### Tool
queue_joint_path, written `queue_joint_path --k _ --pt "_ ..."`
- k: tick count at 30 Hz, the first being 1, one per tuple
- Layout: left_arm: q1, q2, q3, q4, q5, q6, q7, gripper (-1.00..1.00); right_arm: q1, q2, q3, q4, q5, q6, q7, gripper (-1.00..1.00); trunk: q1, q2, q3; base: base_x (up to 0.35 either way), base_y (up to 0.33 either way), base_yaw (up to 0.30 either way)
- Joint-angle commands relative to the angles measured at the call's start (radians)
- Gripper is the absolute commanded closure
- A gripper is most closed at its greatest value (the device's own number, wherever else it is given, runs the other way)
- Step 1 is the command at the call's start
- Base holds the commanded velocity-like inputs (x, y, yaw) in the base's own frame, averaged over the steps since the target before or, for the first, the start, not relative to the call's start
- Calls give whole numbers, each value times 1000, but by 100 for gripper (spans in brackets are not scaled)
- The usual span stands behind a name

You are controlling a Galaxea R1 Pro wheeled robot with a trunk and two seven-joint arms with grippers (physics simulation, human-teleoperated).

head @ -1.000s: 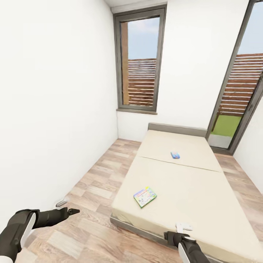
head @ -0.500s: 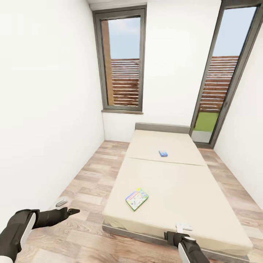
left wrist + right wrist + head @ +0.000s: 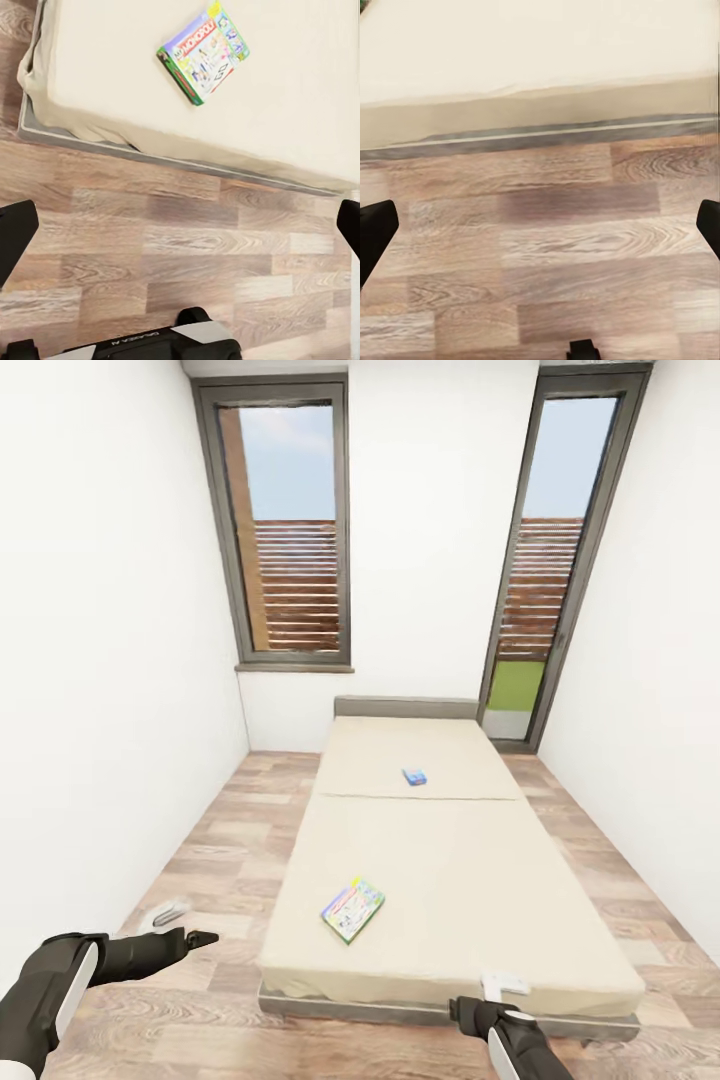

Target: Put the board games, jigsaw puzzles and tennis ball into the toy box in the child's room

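The bed (image 3: 450,860) with its beige cover runs away from me down the middle of the child's room. Two board games lie on it: the larger one with green-yellow edges (image 3: 352,909) near the foot, left of centre, and the small blue one (image 3: 414,776) near the headboard. In the left wrist view the larger board game (image 3: 204,52) lies on the mattress beyond the open left gripper (image 3: 180,232). My left gripper (image 3: 195,940) hovers over the floor left of the bed's foot. My right gripper (image 3: 468,1008) is open at the foot edge (image 3: 540,127). The table, toy box, jigsaw puzzles and tennis ball are out of view.
White walls close in on both sides. Two tall dark-framed windows (image 3: 290,530) stand behind the headboard. A strip of wood-plank floor (image 3: 220,840) runs along the bed's left side, and a narrower strip (image 3: 600,860) along its right.
The whole picture has shifted: the camera turned, so the bed now sits centred and square ahead and both windows show. The arms hold the same pose. The board games lie unmoved on the bed.
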Motion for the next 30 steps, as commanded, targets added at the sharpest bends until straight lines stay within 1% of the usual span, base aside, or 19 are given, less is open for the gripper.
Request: queue_joint_path --k 1,4,9,15,20,23,30 --pt "-1 0 1 -1 4 8 -1 -100 -1 1 -2 -1 -6 5 -4 -100 1 -2 -2 154 117 -281" --pt "-1 0 1 -1 4 8 -1 -100 -1 1 -2 -1 -6 5 -5 -100 1 -2 -2 154 39 -281" --pt "-1 0 0 0 4 7 -1 -100 -1 1 -2 -1 -5 5 -5 -100 1 -2 -2 185 -123 -280" --pt "-1 0 0 -1 4 8 -1 -100 -1 1 -1 -1 -4 4 -5 -100 1 -2 -2 55 -43 -247" --pt "-1 0 0 -1 4 8 -1 -100 -1 1 0 -1 -4 3 -5 -100 1 -2 -2 127 11 -81" --pt "-1 0 0 -1 4 8 -1 -100 -1 1 1 -1 -4 2 -5 -100 1 -2 -2 180 39 -20" --pt "-1 -1 0 -1 4 8 -2 -100 -1 1 2 -5 -4 2 -4 -100 1 -2 -2 80 12 -5"
